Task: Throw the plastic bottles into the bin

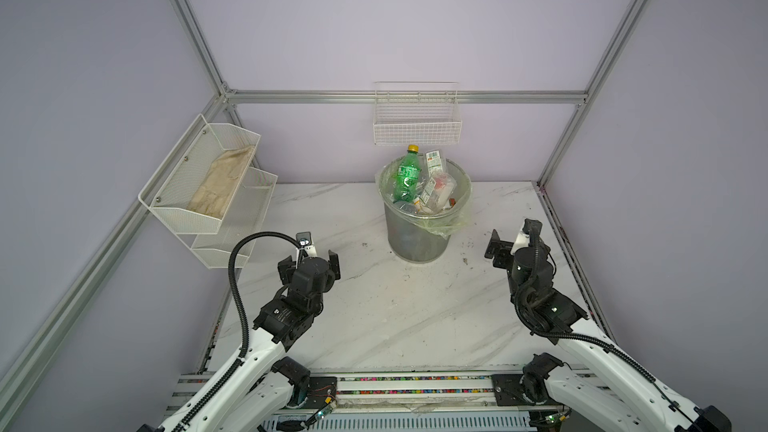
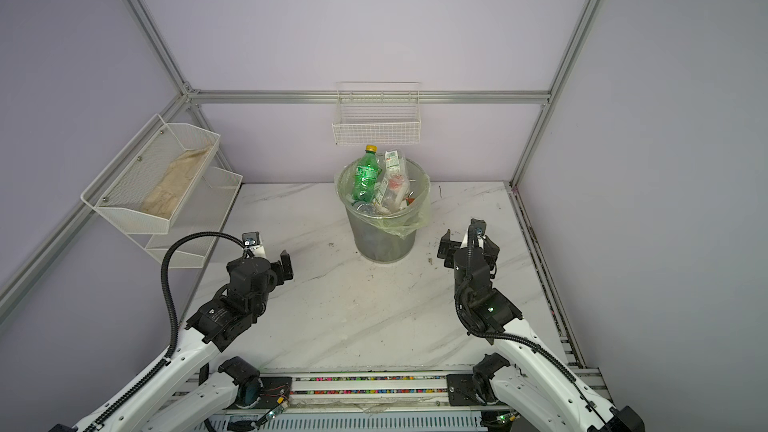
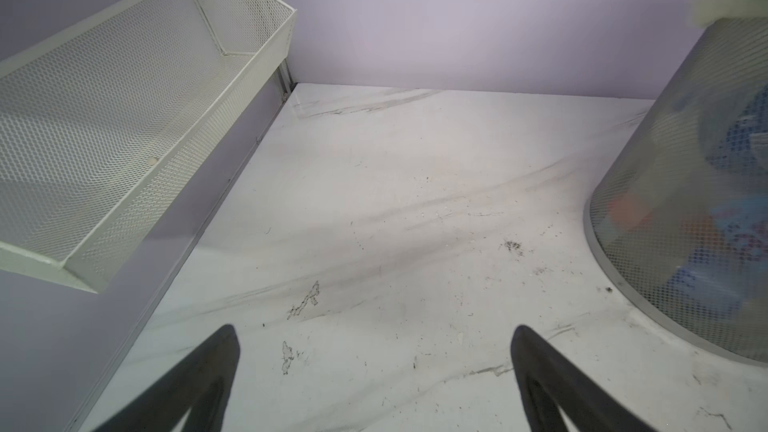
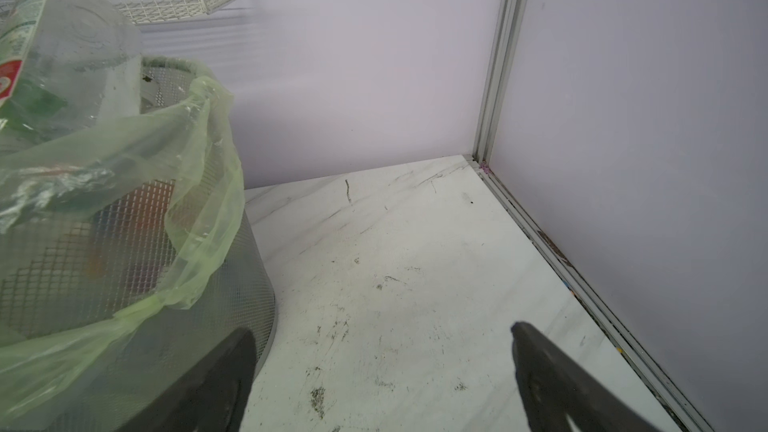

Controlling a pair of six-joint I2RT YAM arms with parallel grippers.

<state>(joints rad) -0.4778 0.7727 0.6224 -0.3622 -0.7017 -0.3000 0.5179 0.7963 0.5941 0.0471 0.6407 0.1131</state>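
Pointing cap-up, the green bottle (image 1: 406, 178) stands in the bin (image 1: 415, 238).

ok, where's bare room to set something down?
Bare: table between left pincer and right pincer, in front of the bin; also both sides of the bin. Crowded: bin mouth, plastic bottles heaped past the rim; mesh rack hangs over the left edge.

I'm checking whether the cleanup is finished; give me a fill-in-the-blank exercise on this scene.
1. The round grey metal-mesh bin holds a translucent pale ____ plastic liner.
2. The green plastic bottle sticking out of it has a ____ cap.
3. The left gripper and the right gripper both have their fingers ____.
Missing words: green; yellow; open.
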